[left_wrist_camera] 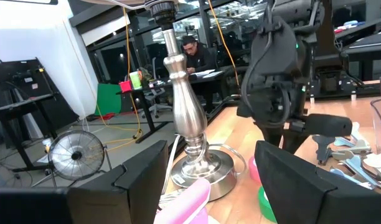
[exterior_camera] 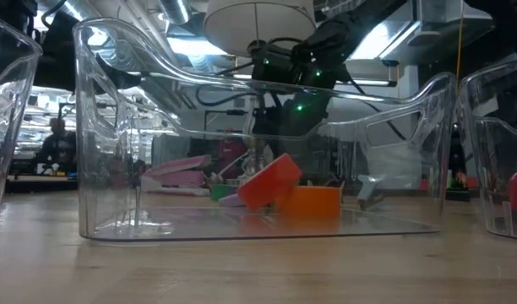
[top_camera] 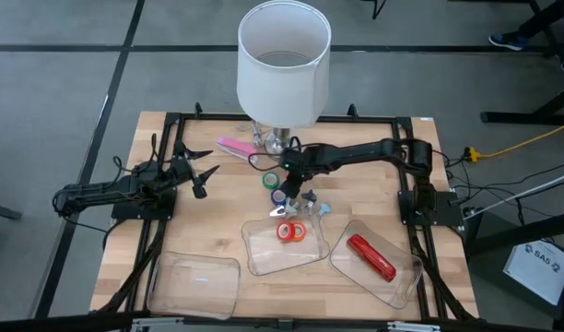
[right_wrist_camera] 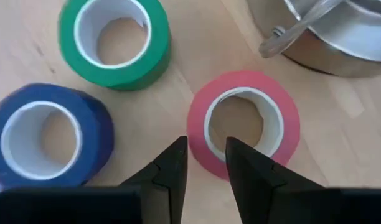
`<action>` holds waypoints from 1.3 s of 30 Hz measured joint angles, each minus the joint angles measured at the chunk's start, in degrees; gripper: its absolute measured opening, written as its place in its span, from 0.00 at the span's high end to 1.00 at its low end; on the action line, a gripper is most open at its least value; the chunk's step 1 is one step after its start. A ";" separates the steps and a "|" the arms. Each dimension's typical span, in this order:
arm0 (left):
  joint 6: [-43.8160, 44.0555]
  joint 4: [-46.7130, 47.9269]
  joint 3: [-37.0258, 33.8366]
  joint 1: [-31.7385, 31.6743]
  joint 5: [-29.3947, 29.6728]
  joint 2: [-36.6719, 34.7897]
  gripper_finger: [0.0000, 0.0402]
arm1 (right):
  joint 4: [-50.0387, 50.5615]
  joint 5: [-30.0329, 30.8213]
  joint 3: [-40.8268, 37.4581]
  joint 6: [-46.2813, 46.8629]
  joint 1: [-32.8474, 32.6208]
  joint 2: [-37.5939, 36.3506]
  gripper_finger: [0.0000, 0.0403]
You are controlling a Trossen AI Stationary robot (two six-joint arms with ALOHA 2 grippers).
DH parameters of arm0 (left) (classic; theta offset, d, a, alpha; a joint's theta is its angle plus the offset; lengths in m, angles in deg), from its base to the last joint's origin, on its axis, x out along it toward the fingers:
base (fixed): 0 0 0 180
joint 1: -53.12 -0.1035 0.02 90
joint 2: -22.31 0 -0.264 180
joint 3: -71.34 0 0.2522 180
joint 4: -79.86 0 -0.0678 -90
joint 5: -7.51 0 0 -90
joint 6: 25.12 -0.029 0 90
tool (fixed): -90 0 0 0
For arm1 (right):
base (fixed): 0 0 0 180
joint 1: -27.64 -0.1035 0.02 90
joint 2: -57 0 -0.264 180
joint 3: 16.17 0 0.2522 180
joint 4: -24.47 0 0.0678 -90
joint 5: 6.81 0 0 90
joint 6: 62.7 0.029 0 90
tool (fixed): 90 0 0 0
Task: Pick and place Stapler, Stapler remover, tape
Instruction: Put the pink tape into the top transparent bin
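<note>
Pink tape [right_wrist_camera: 243, 124] beneath right claw [right_wrist_camera: 206, 155]

A table lamp with a white cylindrical shade [top_camera: 284, 60] stands at the far middle of the light wooden table [top_camera: 217, 198], its polished silver baluster stem [left_wrist_camera: 183, 115] rising from a round silver base [left_wrist_camera: 216, 171]. Beyond the table, a small round metal fan [left_wrist_camera: 74, 155] sits on the floor, and a seated person [left_wrist_camera: 197, 56] is at a desk.

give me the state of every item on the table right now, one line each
left gripper: open, idle at table's left.
right gripper: partly open, above pink tape.
green tape: flat on table.
blue tape: flat on table.
red stapler: in right bin.
red tape, orange tape: in middle bin.
</note>
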 joint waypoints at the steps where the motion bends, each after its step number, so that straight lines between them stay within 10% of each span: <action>1: 0.00 0.00 0.00 0.02 0.00 0.00 0.40 | -0.29 0.00 0.08 -0.13 0.00 0.57 0.72; 17: -0.02 0.00 -0.01 0.01 0.00 -0.02 0.40 | 0.16 0.10 3.51 -1.30 0.00 5.00 0.90; 39: 0.00 0.00 -0.02 0.02 0.00 -0.02 0.40 | 9.94 -3.56 30.99 -4.50 -11.96 4.92 0.90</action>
